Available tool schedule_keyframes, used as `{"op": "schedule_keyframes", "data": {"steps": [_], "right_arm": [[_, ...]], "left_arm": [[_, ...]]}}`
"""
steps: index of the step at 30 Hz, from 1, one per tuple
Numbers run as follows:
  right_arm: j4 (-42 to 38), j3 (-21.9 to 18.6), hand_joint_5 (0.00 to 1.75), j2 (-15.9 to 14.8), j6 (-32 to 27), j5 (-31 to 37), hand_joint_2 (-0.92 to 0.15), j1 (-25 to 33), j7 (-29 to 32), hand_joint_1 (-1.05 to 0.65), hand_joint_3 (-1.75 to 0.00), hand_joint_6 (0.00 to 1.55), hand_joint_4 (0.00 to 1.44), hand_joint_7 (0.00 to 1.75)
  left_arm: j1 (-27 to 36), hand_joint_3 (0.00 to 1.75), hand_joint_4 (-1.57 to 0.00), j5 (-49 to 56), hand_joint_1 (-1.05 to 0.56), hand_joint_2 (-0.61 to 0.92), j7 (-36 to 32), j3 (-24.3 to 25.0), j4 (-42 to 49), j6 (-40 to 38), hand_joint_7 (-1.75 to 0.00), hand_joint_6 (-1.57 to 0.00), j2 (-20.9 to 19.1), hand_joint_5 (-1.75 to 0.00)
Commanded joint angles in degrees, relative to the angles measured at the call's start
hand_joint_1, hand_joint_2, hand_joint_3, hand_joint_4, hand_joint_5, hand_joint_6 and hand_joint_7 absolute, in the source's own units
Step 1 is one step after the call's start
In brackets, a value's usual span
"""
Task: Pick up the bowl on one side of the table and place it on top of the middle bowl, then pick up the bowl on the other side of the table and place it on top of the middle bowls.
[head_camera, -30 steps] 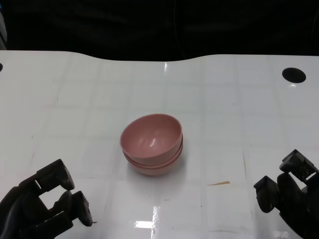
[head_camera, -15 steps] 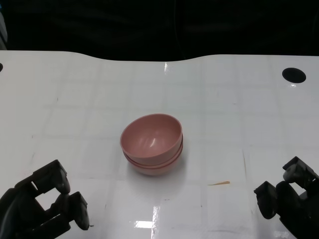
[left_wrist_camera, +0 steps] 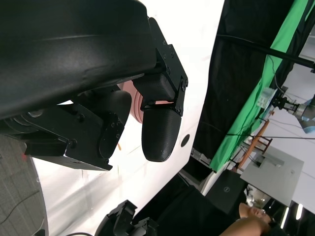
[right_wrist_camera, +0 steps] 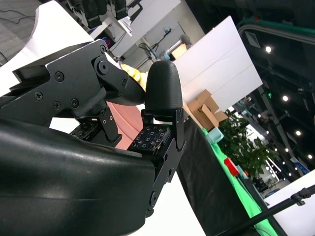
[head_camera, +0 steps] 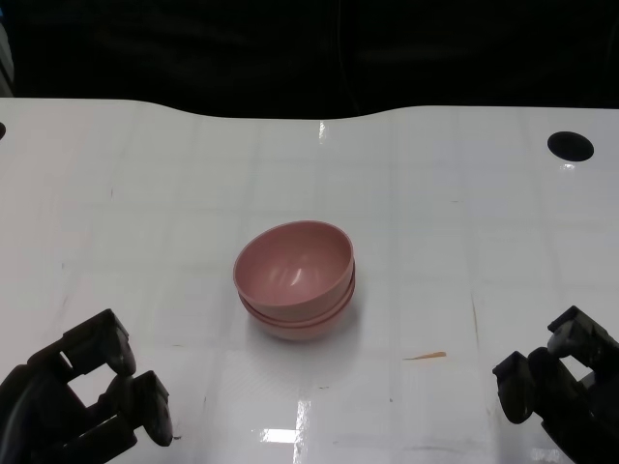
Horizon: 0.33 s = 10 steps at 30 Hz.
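Nearest the robot, both hands sit low at the near edge of the table point(head_camera: 116, 174), one at each corner of what I can see. The left hand point(head_camera: 82, 401) is a blocky black shape of hard plastic with rounded, matte fingertips; its fingers are parted a little and there is nothing between them. The right hand point(head_camera: 561, 391) looks much the same, fingers loosely apart and holding nothing, though it is cut off by the edge of the head view, so I can't be sure how far it is spread.

Farther out, in the middle of the table, stands the stack of pink bowls point(head_camera: 294, 278). It lies ahead of both hands and between them, to the right of the left hand and to the left of the right one, well apart from each. Neither hand looks clearly nearer. The bowls are round, so there is no long axis to line up with. They are smooth, matte pink, probably plastic, nested closely with their rims showing as thin bands one under another, and the top one tips slightly.

No loose bowl is left at either side, so the stacking looks finished to me.

The tabletop is glossy white with faint grid lines, a small orange streak point(head_camera: 426, 357) near the right hand, and a dark round hole point(head_camera: 570, 145) at the far right.
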State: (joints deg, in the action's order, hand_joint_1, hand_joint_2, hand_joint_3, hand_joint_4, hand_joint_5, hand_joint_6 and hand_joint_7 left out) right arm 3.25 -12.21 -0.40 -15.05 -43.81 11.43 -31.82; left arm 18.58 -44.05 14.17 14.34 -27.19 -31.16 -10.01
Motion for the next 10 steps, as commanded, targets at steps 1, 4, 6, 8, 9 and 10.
{"op": "schedule_keyframes", "data": {"steps": [1,4,6,8,9,10], "right_arm": [[-0.3,-0.9,1.72,-0.4,0.5,-0.1,-0.55,-0.5,-0.2,-0.02,-1.13,0.92,0.89,1.22],[0.3,-1.0,1.69,-0.3,0.8,1.0,-0.53,-0.6,1.4,-0.03,-1.16,0.92,0.9,1.21],[1.1,-1.2,1.67,-0.2,0.8,1.6,-0.54,-0.6,3.0,-0.04,-1.12,0.95,0.91,1.17],[1.4,-1.4,1.67,-0.1,0.4,1.3,-0.55,-0.6,3.6,-0.04,-1.12,0.95,0.9,1.18],[1.5,-1.5,1.67,-0.2,0.3,1.2,-0.55,-0.7,3.7,-0.04,-1.13,0.94,0.9,1.19],[1.5,-1.6,1.67,-0.3,0.3,1.1,-0.55,-0.7,3.6,-0.03,-1.13,0.94,0.9,1.19]], "left_arm": [[-0.2,1.38,-0.93,0.5,0.09,0.8,-0.9,0.4,-0.5,0.1,-1.75,-0.8,-0.4,-1.75],[-0.4,1.37,-0.92,0.6,0.09,0.81,-0.4,0.3,0.1,0.6,-1.75,-0.79,-0.5,-1.75],[-0.6,1.37,-0.91,0.4,0.08,0.81,-0.4,0.3,0.4,0.5,-1.75,-0.78,-0.3,-1.75],[-0.7,1.36,-0.91,0.2,0.08,0.8,-0.4,0.3,0.5,0.5,-1.75,-0.79,-0.1,-1.75],[-0.7,1.36,-0.92,0.3,0.08,0.8,-0.5,0.3,0.5,0.5,-1.75,-0.79,-0.1,-1.75],[-0.6,1.36,-0.92,0.3,0.08,0.8,-0.7,0.2,0.4,0.4,-1.75,-0.79,0.0,-1.75]]}}
